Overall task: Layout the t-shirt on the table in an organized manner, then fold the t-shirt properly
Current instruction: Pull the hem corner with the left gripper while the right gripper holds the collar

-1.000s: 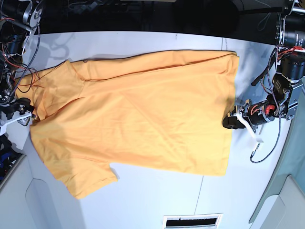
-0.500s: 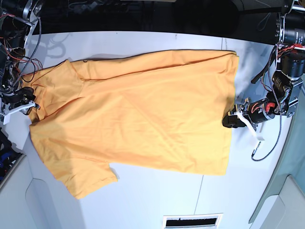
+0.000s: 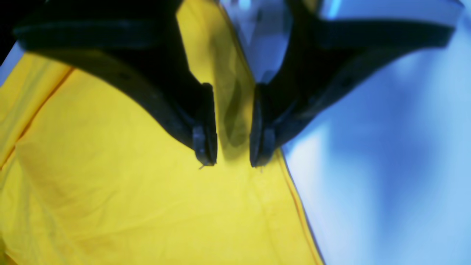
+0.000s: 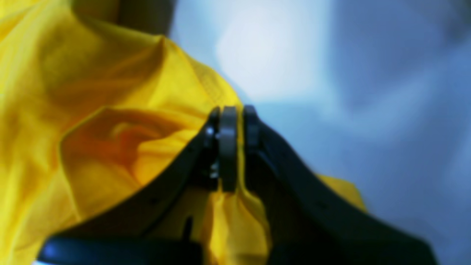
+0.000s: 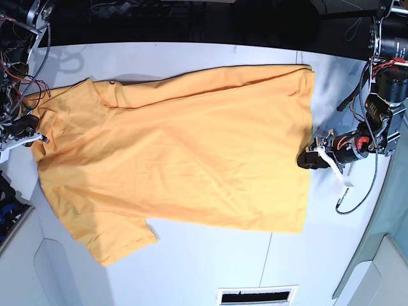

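The orange t-shirt (image 5: 191, 153) lies spread on the white table (image 5: 191, 268), hem to the right and collar and sleeves to the left. My right gripper (image 5: 30, 131) is at the shirt's left edge. In the right wrist view it (image 4: 235, 112) is shut on a pinch of the shirt's cloth (image 4: 55, 92), lifted off the table (image 4: 294, 55). My left gripper (image 5: 307, 159) is at the hem on the right. In the left wrist view it (image 3: 232, 154) stands with its jaws a narrow gap apart over the shirt (image 3: 110, 191) beside the hem, next to bare table (image 3: 386, 165).
A slotted vent (image 5: 258, 295) sits at the table's near edge. A thin dark seam (image 5: 266, 261) runs below the hem. Loose wires (image 5: 19, 76) hang by the right arm. A cable loop (image 5: 354, 197) trails from the left arm. Grey panels stand at both near corners.
My right gripper has moved toward the far side of the table and shut on the shirt's edge, drawing the collar side slightly left. The hem's far corner slid slightly left. The left gripper stayed put.
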`<state>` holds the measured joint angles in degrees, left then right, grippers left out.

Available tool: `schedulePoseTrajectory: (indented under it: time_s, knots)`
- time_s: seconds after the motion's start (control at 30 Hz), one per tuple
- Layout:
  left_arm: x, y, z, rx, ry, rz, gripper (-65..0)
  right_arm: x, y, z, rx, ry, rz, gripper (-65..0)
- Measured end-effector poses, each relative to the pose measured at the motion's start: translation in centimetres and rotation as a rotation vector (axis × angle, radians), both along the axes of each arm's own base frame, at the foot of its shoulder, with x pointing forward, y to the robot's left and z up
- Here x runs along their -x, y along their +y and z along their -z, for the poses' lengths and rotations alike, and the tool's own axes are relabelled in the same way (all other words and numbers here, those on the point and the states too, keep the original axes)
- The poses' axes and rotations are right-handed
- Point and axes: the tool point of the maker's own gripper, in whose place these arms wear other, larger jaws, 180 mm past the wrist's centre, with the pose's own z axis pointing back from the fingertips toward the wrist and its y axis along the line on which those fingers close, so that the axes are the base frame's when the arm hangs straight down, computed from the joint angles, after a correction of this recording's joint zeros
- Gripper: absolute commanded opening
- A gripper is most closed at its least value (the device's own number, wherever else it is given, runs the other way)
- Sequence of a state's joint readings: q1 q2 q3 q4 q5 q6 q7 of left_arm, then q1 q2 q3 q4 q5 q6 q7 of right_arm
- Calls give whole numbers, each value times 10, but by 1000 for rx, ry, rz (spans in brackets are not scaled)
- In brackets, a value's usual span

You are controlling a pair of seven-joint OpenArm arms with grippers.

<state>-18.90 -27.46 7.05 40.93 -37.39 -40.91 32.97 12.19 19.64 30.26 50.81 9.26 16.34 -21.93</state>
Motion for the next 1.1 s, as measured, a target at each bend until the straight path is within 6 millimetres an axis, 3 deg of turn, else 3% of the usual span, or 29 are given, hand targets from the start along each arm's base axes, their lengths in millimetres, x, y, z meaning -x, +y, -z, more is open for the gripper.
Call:
schedulePoseTrajectory:
  time_s: [0.27, 0.43, 0.57, 0.67, 0.8, 0.93, 1.1]
  knots:
    - [5, -1, 3, 9, 2, -1, -472, 54, -19, -5, 34, 2, 44, -650]
    - [5, -1, 3, 9, 3, 0, -472, 66, -18, -7, 10, -10, 55, -650]
    - [5, -1, 3, 8, 3, 1, -472, 64, -16, -8, -20, -30, 76, -430]
    - [5, 0, 2, 9, 2, -1, -472, 59, -15, -11, -30, -41, 79, -340]
    - [5, 0, -5, 17, 5, 7, -472, 44, -14, -19, -34, -61, 82, -339]
    - [2, 9, -19, -37, -6, 42, -468, 14, -14, -37, -38, -129, 83, -339]
    - [-19, 12, -44, -53, -92, 51, -334, -34, -15, -71, -46, -242, 83, -339]
